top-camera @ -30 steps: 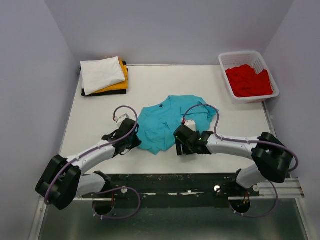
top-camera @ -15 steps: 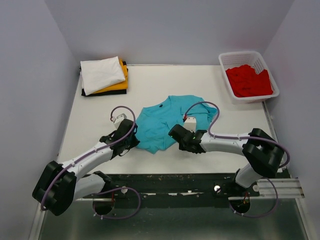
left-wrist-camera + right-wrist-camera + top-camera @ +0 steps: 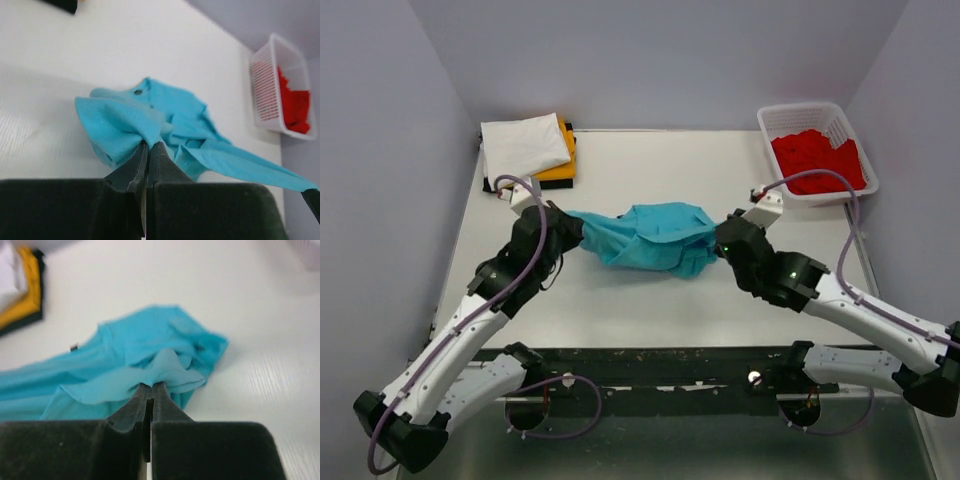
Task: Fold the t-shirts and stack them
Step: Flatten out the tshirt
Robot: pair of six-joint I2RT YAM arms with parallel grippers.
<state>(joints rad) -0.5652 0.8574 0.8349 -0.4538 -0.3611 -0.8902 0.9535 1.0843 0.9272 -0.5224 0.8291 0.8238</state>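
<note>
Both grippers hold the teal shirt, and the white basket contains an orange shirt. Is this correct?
Not quite: the top external view shows a red shirt in the white basket. The left gripper and right gripper do hold the teal shirt.

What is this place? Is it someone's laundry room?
Probably not a home; it looks like a robot test booth. Plain grey walls box in a white table, the left gripper and right gripper pinch a teal t-shirt, and a basket of red shirts sits across from a folded stack.

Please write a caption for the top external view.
Left hand and right hand hold a teal cloth t-shirt stretched between them.
</note>
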